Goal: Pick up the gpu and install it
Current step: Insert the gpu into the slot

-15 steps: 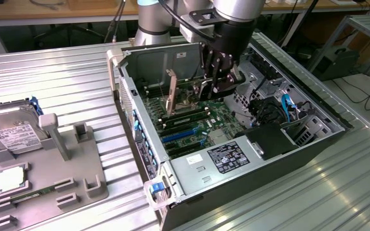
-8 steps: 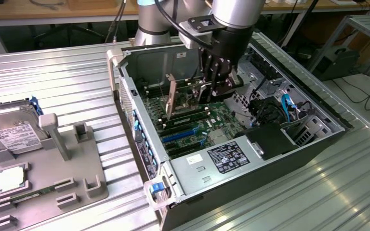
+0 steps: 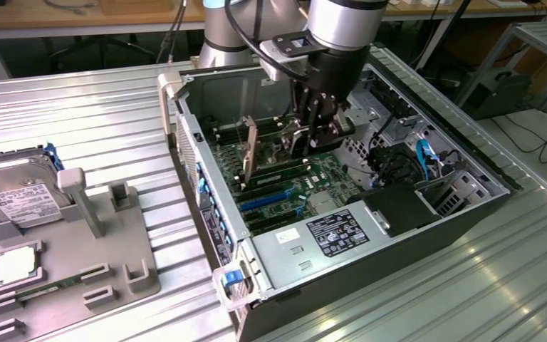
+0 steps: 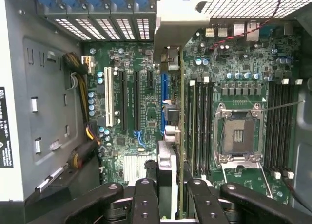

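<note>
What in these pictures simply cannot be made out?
- Whether the thin dark expansion card with silvery bracket is fully seated: wrist view, seen edge-on.
- How the gripper meets that card: exterior view, the arm's black wrist covers it.
- Print on the white label of the boxy silver hard drive: exterior view, too small.
- The black-and-white sticker: wrist view, cut off by the edge.

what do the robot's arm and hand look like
The arm is a silvery-grey cylinder ending in a black wrist section, with a black cable looping beside it. The hand is black, with blocky fingers dotted with small round holes.
</note>
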`<state>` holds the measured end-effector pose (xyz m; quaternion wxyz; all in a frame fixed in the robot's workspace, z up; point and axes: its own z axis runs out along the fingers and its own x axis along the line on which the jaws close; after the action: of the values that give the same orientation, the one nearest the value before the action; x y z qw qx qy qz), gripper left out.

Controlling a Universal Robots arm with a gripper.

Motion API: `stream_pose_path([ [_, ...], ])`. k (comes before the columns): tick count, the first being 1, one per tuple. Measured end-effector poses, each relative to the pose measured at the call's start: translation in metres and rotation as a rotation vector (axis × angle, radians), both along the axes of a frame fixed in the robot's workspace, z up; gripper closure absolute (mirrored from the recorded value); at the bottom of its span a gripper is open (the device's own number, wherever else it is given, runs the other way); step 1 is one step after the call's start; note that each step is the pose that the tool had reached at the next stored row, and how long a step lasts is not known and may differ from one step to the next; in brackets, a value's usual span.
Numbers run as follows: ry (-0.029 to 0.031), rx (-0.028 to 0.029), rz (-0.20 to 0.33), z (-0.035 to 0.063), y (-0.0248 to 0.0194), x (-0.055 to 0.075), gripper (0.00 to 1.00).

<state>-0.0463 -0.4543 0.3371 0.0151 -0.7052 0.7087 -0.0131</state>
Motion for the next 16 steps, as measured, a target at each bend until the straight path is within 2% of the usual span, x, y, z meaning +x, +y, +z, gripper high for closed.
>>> stream_pose_path([
  [2,0.0001,-0.0111,-0.002,-0.0016,0.0001,-0.003,0.72],
  [3,0.0000,-0.0138,-0.002,-0.0031,0.0003,-0.004,0.72],
  [10,0.0002,-0.0138,-0.007,-0.0147,0.0022,-0.008,0.72],
  [14,0.0002,-0.0074,-0.011,-0.0185,0.0037,-0.008,0.72],
  [16,0.0001,-0.0063,-0.013,-0.0204,0.0038,-0.009,0.72],
])
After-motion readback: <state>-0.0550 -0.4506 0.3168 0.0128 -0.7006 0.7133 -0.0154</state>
